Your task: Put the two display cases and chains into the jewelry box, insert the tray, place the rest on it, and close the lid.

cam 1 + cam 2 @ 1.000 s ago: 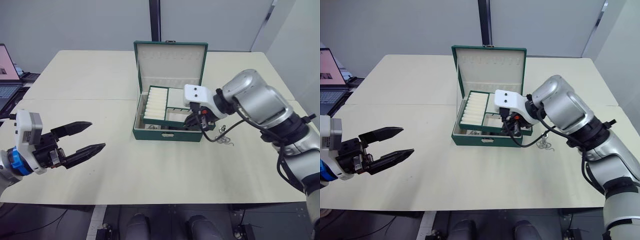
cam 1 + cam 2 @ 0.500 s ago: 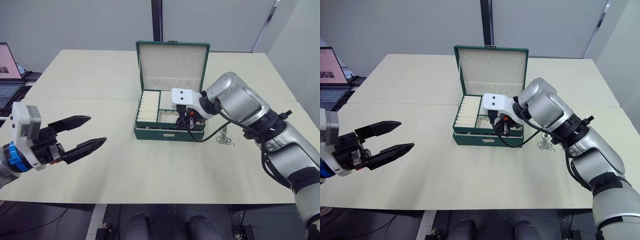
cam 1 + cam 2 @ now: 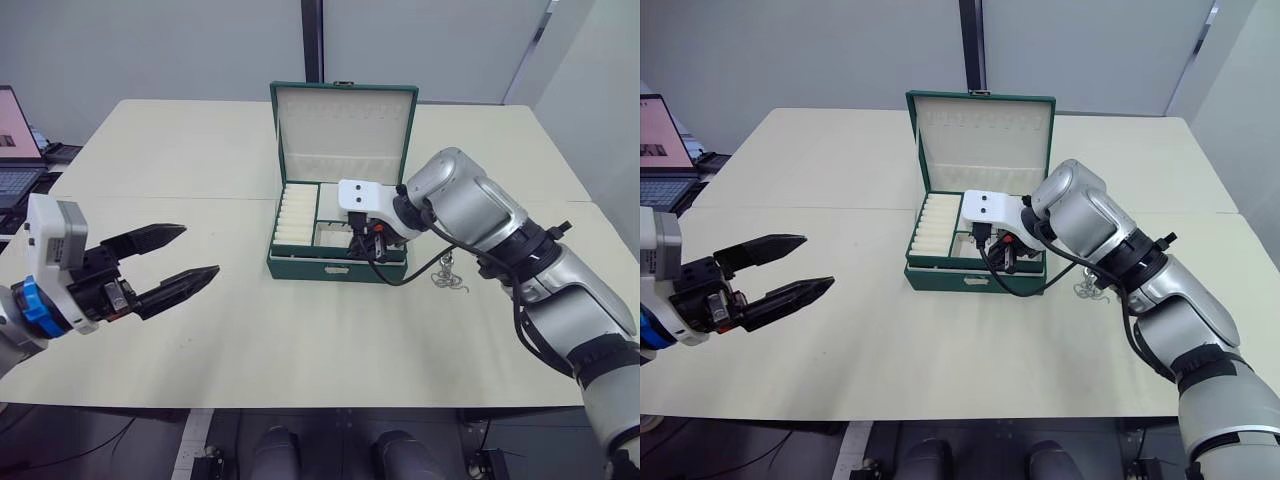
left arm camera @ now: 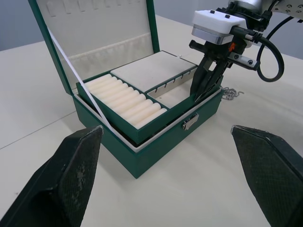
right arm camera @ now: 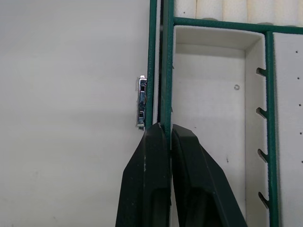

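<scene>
**Pinched on the tray's front edge**

Right pincer (image 4: 204, 87) closed down on the thin green front rim of the tray (image 4: 156, 87), one finger inside the small compartment and one between tray and box wall, just beside the metal clasp (image 5: 141, 103). Left pincer (image 3: 170, 265) held wide apart and empty, hovering over the table (image 3: 300, 330) near the left, well apart from everything.

Tray sitting in the jewelry box (image 3: 335, 262) at mid-table, cream ring rolls on its left side, flat pad and small slotted compartment on the right. Likely light and stiff, but a single edge grip could let it tilt or bind against the box walls; better lowered level and slowly. Loose chain (image 3: 448, 275) lying on the table just right of the box: limp, slippery, prone to snagging, best pinched at its bunched middle.

Farther back, lid (image 3: 343, 125) standing upright, open.

Hidden: whatever lies under the tray, and whether the tray is fully seated. Display cases not made out.
</scene>
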You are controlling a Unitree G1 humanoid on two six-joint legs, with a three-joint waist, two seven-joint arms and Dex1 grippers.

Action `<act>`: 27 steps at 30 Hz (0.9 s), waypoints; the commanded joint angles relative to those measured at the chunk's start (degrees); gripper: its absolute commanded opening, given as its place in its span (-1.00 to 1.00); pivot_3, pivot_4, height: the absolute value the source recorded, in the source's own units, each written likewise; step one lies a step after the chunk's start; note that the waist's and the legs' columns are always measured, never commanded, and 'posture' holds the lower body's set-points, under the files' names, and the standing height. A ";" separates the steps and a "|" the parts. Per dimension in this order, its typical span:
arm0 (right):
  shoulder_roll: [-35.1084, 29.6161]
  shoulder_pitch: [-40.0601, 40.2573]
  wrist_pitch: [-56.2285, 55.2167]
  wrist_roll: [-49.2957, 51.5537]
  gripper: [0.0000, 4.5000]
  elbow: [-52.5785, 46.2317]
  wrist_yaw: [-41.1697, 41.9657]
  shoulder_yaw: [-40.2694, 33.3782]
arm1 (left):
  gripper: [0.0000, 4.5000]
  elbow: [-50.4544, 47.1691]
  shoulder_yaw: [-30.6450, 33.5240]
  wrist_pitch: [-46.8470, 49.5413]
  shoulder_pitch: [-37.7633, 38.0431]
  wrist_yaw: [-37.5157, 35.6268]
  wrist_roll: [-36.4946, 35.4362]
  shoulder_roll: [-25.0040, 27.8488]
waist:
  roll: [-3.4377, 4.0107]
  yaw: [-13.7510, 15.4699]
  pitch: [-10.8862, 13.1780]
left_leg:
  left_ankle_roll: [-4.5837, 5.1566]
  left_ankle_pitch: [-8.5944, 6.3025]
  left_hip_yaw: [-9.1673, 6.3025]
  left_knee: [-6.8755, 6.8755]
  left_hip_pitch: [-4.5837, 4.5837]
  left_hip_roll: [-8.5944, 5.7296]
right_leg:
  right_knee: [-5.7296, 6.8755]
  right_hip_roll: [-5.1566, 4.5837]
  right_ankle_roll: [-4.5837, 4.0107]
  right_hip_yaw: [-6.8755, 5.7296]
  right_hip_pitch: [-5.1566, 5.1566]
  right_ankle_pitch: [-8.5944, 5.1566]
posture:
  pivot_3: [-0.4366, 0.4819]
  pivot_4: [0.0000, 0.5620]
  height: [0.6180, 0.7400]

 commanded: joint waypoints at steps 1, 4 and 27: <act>0.15 -1.39 0.12 -0.40 -1.00 -1.10 -0.01 -1.07 | 1.00 -1.67 0.99 -0.20 -0.52 0.39 -0.98 1.00 | 0.00 0.00 0.00 | -0.01 0.00 0.00 0.00 0.00 0.00 | 0.00 0.00 0.00 0.00 0.00 0.00 | -0.05 -0.47 1.00; 0.27 -1.43 0.79 -0.28 -1.00 -1.66 0.06 -1.14 | 1.00 -1.61 0.76 -0.29 -0.62 0.35 -0.89 0.90 | 0.00 0.00 0.00 | -0.01 0.00 0.00 0.00 0.00 0.00 | 0.00 0.00 0.00 0.00 0.00 0.00 | -0.05 -0.47 1.00; 0.62 0.15 -0.29 -0.68 -1.00 0.44 -2.13 -1.58 | 1.00 2.76 2.76 -4.56 3.48 -7.54 3.54 0.60 | 0.00 -0.01 0.00 | 0.01 -0.01 0.00 -0.02 0.00 0.00 | -0.01 0.00 0.00 -0.01 -0.14 0.00 | -0.05 -0.47 1.00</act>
